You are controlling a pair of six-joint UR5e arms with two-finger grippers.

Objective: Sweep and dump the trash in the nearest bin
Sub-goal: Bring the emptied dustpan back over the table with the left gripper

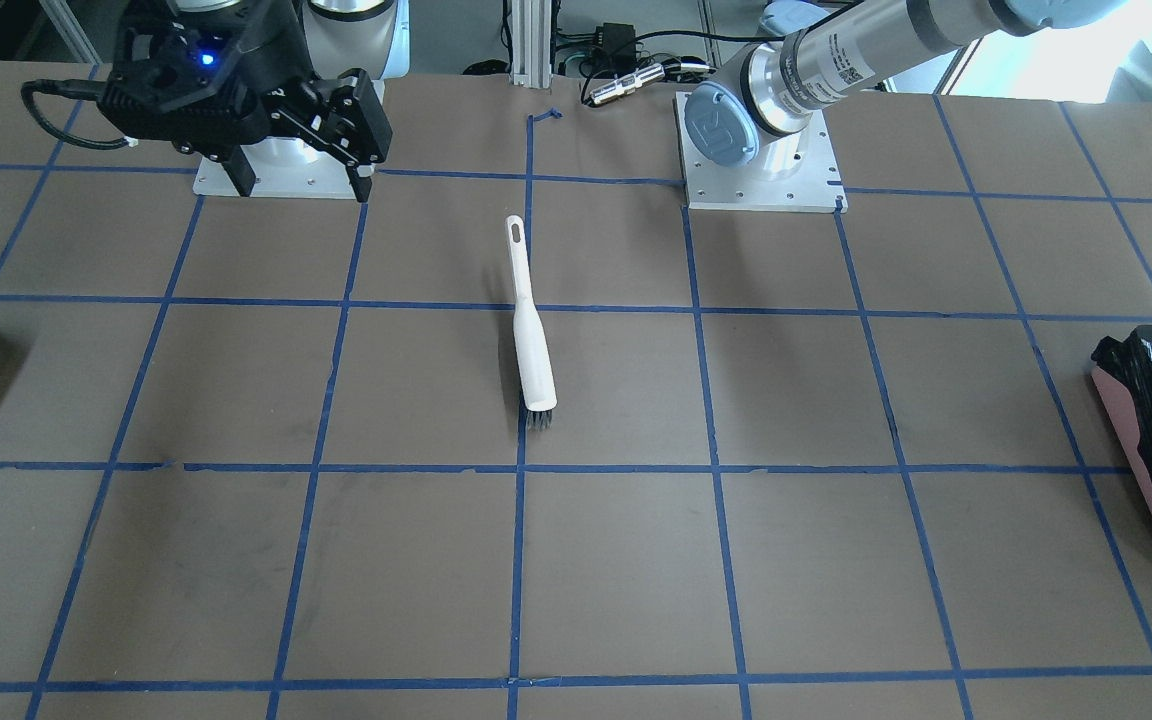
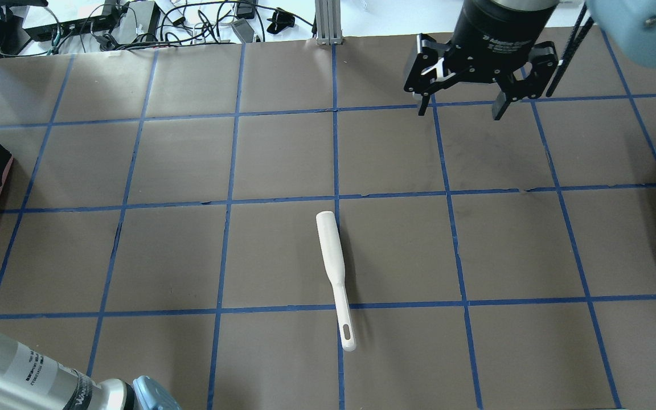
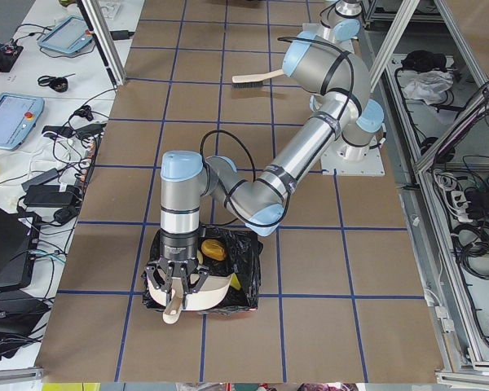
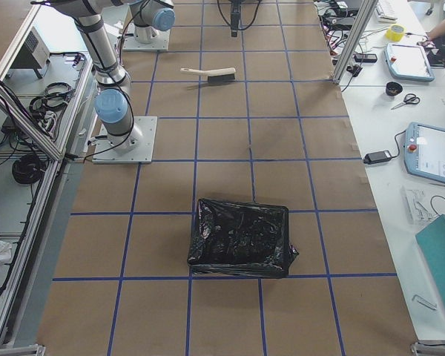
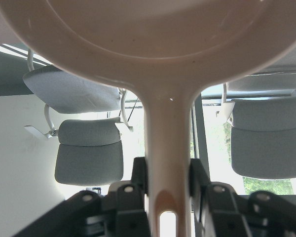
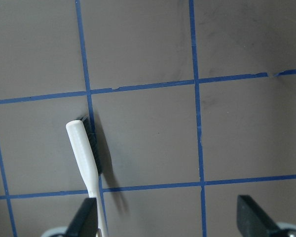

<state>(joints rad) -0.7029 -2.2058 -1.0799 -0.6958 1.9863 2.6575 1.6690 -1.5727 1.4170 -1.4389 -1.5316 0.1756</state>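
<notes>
The table (image 1: 836,580) is brown, gridded with blue tape, and the only thing on its middle is a white brush (image 2: 333,273), lying flat along one tape line with its dark bristles toward the far side from the robot. Nothing lies between the brush and the right gripper (image 2: 460,113), which hangs above the table to the right of it, fingers spread wide and empty. The bin (image 3: 243,269), pink-sided and lined with a glossy black bag, sits at the table's end on the robot's left, and the trash (image 3: 214,249) shows inside it as a yellowish-brown lump with another yellow bit nearby. Above the bin's near edge the left gripper (image 5: 167,182) slants down and pinches the handle of a cream dustpan (image 3: 197,293), which covers part of the bin's opening. A second black-bagged container (image 4: 241,237) stands at the opposite end. Tablets, cables and scissors lie on the side benches, and grey chairs show behind the dustpan. The left arm carries a label with a square code (image 1: 846,72); its print is too small to read.
</notes>
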